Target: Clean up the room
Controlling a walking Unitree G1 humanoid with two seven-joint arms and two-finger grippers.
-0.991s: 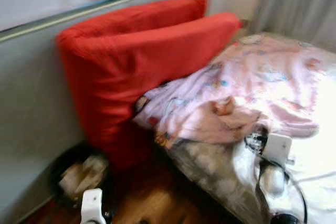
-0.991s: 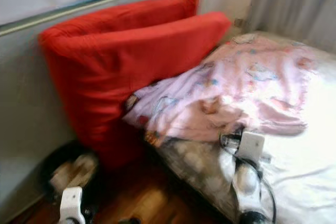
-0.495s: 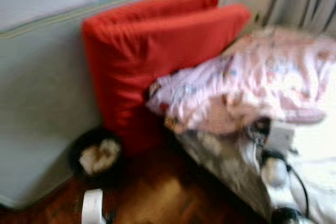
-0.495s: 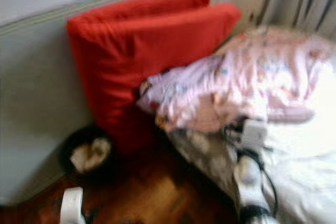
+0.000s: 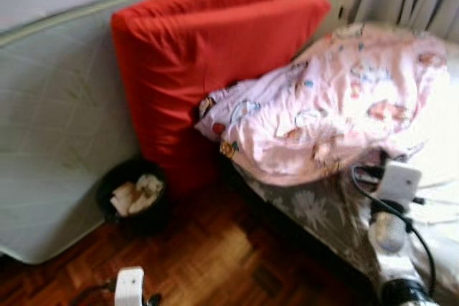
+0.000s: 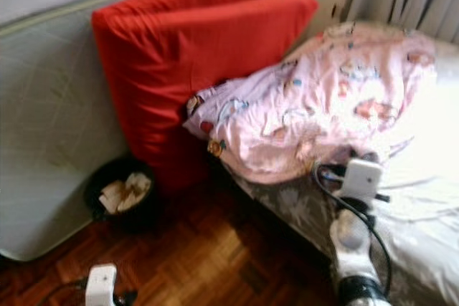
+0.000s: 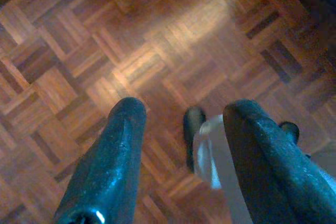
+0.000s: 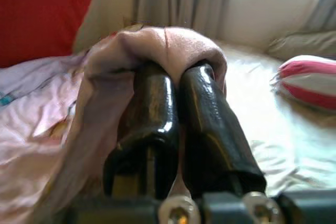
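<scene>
The pink quilt (image 5: 337,112) lies heaped on the bed (image 5: 437,206), against the red cushions (image 5: 208,55). The right gripper (image 8: 181,85) has its fingers closed on a fold of its edge. It looks soft, light and slack, so it will sag and drag; a bunched fold is the best hold. The left gripper (image 7: 181,129) hangs over the floor (image 7: 105,51), fingers apart and empty.
</scene>
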